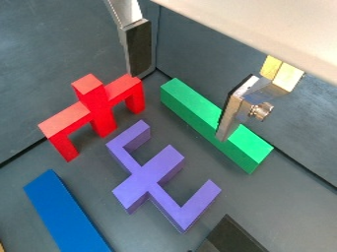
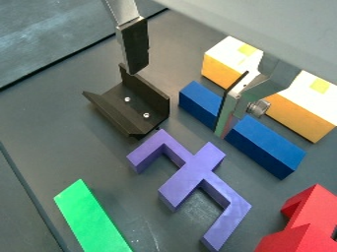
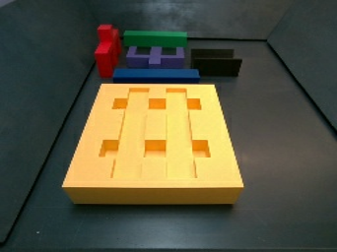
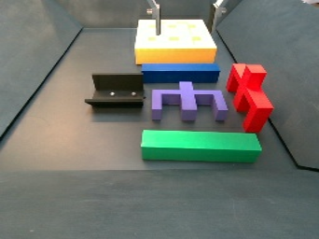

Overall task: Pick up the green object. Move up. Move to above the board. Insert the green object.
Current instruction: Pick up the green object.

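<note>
The green object [image 4: 200,145] is a long green bar lying flat on the dark floor, nearest the camera in a side view and farthest back [image 3: 156,39] in a side view. It shows in both wrist views [image 1: 218,123] [image 2: 93,217]. The board [image 3: 156,138] is a big yellow-orange slab with square holes, also in view [image 4: 174,42] behind the blue bar. My gripper [image 4: 187,7] hangs high over the pieces, well above the floor, open, with nothing between its fingers [image 1: 182,101] [image 2: 180,98].
Between the green bar and the board lie a purple branched piece [image 4: 185,101], a blue bar [image 4: 181,73] against the board, and a red branched piece [image 4: 249,93] to one side. The fixture [image 4: 115,91] stands on the other side. Dark walls enclose the floor.
</note>
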